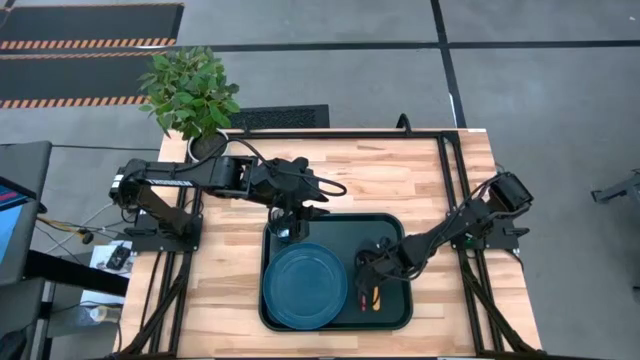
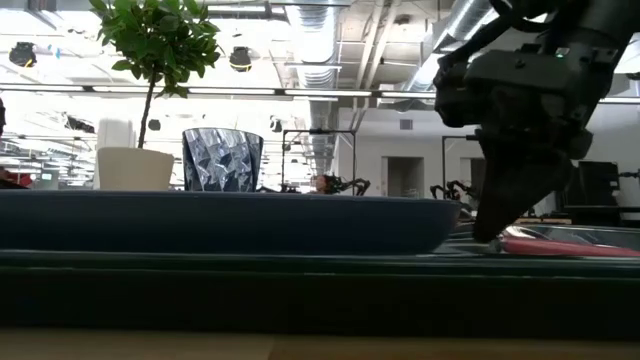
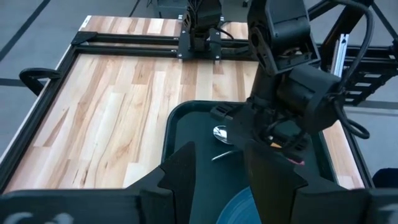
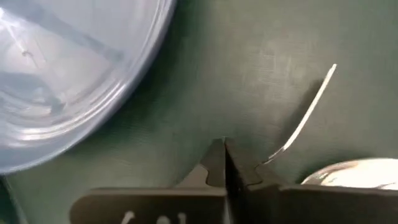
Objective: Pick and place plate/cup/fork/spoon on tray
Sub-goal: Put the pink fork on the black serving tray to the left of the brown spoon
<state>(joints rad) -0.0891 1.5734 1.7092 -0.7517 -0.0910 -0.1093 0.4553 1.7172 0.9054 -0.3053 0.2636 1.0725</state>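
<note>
The dark green tray lies at the table's near middle. The blue plate rests flat on its left half. The dark cup stands upright in the tray's far left corner and shows in the low view. My left gripper is open and empty above the cup. The red-handled fork and the orange-handled spoon lie on the tray to the right of the plate. My right gripper is shut, its tips down at the tray floor beside the fork's metal part and the spoon's bowl. My right gripper points down at the tray floor with its fingers shut and nothing visible between them. The fork's thin metal part ends right beside one finger. I cannot tell whether they touch. The fork's red handle lies flat on the tray.
A potted plant in a white pot stands at the table's far left corner. Black frame rails run along the table's far and right sides. Bare wood lies to the left of the tray and on its far side.
</note>
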